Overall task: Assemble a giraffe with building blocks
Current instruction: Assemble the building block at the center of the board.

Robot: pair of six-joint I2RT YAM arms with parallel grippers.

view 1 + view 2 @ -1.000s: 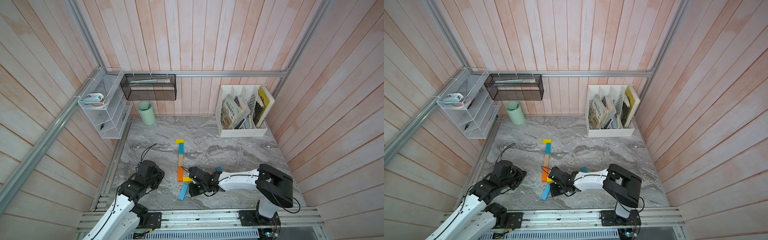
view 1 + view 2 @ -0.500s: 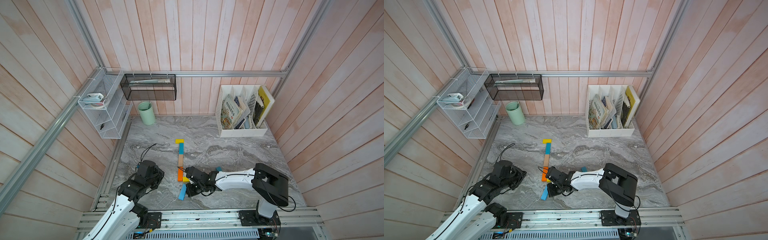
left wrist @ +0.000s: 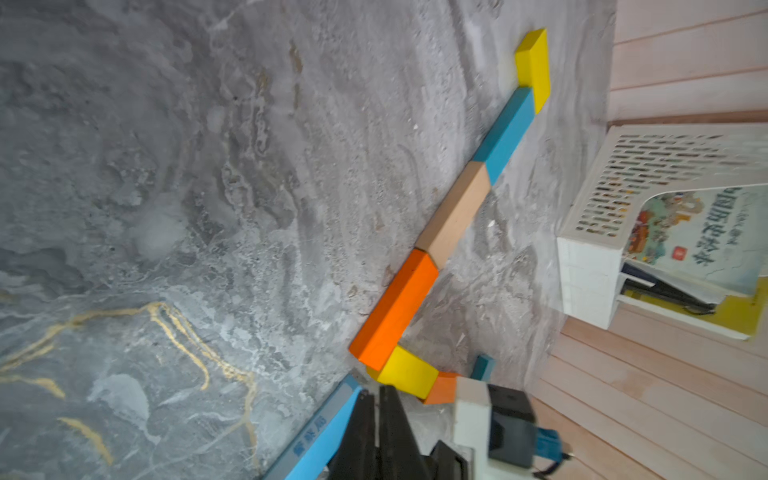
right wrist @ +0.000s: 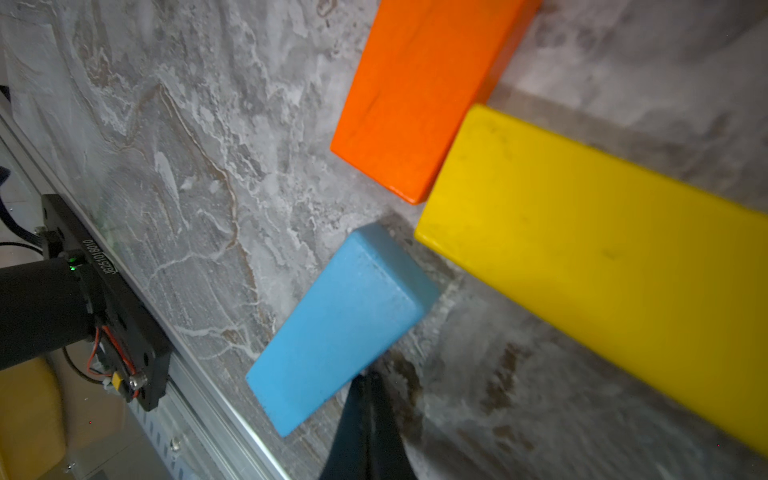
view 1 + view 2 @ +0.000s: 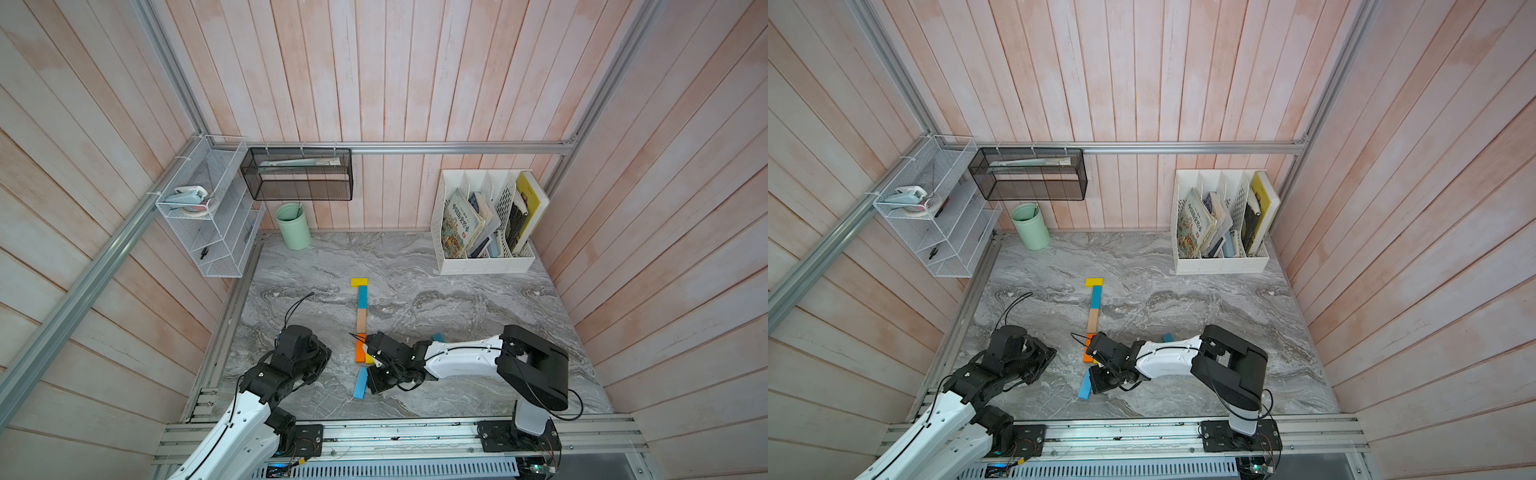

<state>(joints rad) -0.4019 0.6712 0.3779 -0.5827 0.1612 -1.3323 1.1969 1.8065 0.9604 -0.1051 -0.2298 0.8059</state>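
Note:
The giraffe lies flat in both top views: yellow head (image 5: 359,282), teal (image 5: 362,297), tan (image 5: 361,321) and orange (image 5: 360,348) in one line. The yellow body block (image 4: 582,270) meets the orange end (image 4: 424,91), and a second orange block (image 3: 442,388) follows it. The light blue block (image 5: 360,383) slants below. My right gripper (image 4: 368,376) is shut, its tips against that block's long side (image 4: 345,324), holding nothing. My left gripper (image 3: 376,390) is shut and empty, left of the figure (image 5: 326,359). A loose teal block (image 5: 437,337) peeks out behind the right arm.
A green cup (image 5: 293,226) stands at the back left under a black mesh basket (image 5: 297,174) and a white wire shelf (image 5: 208,216). A white file rack with books (image 5: 486,224) is at the back right. An aluminium rail (image 5: 395,432) runs along the front edge.
My right gripper has slid a little to the left and the light blue block has shifted left with it. The left gripper's fingers have closed a little more.

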